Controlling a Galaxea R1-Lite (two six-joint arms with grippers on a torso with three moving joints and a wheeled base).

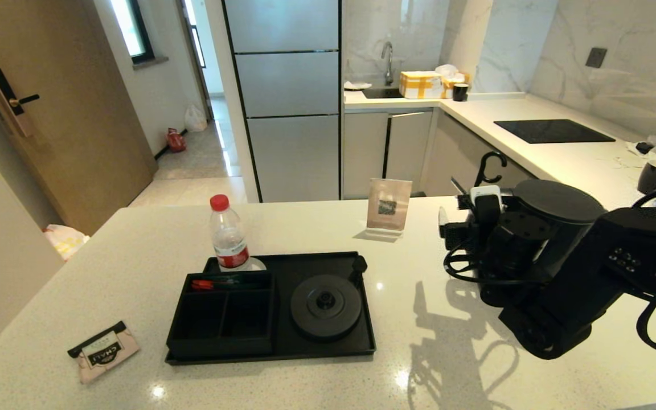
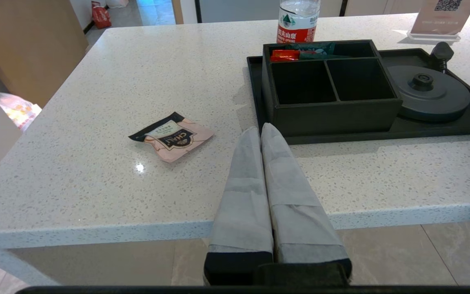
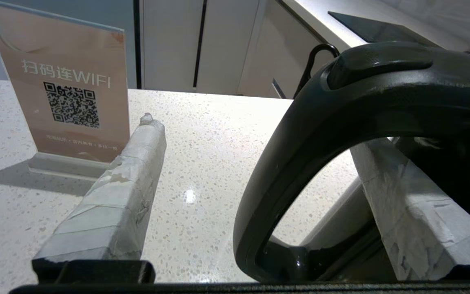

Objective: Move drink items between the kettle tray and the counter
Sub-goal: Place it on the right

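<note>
Because both drink items now lie on the counter (image 1: 134, 239), the tray (image 1: 369, 341) keeps its bare kettle base (image 1: 326, 306) and the divided box; the kettle (image 1: 538, 228) stands right, its handle (image 3: 300, 163) between the right gripper's (image 3: 259, 188) spread fingers, ungrasped; the tea sachet (image 1: 103, 351) lies left; the left gripper (image 2: 261, 139) idles clenched.
</note>
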